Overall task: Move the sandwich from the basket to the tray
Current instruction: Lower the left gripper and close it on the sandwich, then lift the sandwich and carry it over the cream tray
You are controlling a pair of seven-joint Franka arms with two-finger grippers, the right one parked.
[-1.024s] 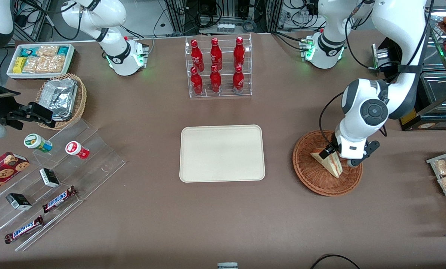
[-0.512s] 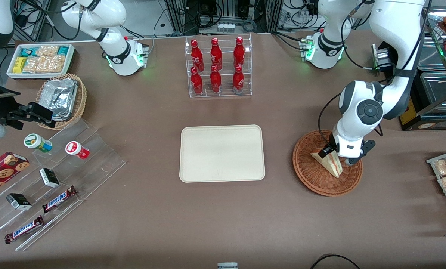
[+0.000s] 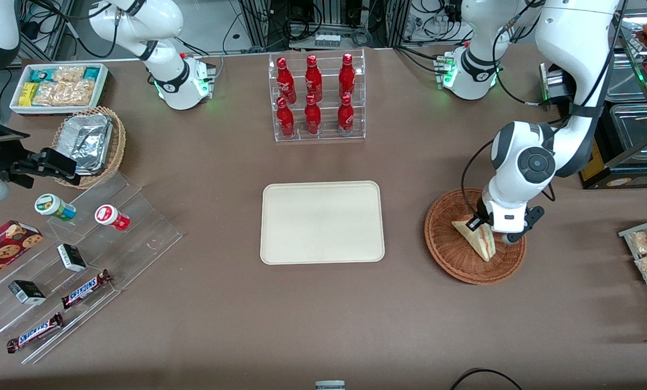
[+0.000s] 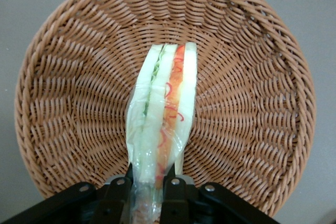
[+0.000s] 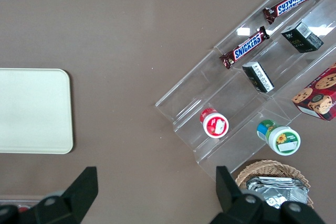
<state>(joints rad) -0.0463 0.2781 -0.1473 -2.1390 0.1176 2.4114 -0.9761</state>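
Your gripper is pinching the wrapped sandwich at one end, over the round wicker basket. You're in the lift-out step; next you'll likely need to raise it clear and carry it toward the cream tray.

Brown table holding a cream tray, wicker basket, bottle rack, and clear stepped stand, apparently acrylic; gripper above the basket.
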